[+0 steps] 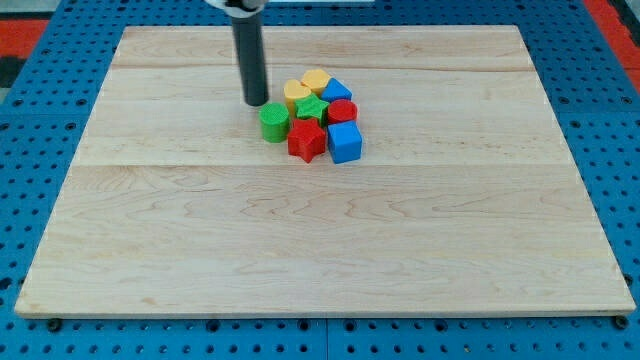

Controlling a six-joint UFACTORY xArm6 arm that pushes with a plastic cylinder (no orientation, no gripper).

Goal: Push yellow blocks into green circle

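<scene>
Two yellow blocks lie at the top of a tight cluster: a heart-like one (295, 92) and a rounder one (317, 80) behind it. The green circle, a short green cylinder (274, 123), stands at the cluster's left, just below and left of the yellow heart. My tip (257, 103) is at the end of the dark rod, just above and left of the green cylinder and left of the yellow heart, a small gap from both.
The cluster also holds a green star (311, 108), a red star (307, 141), a red round block (342, 111), a blue cube (344, 143) and a blue block (337, 91). All sit on a wooden board (320, 240) edged by a blue perforated table.
</scene>
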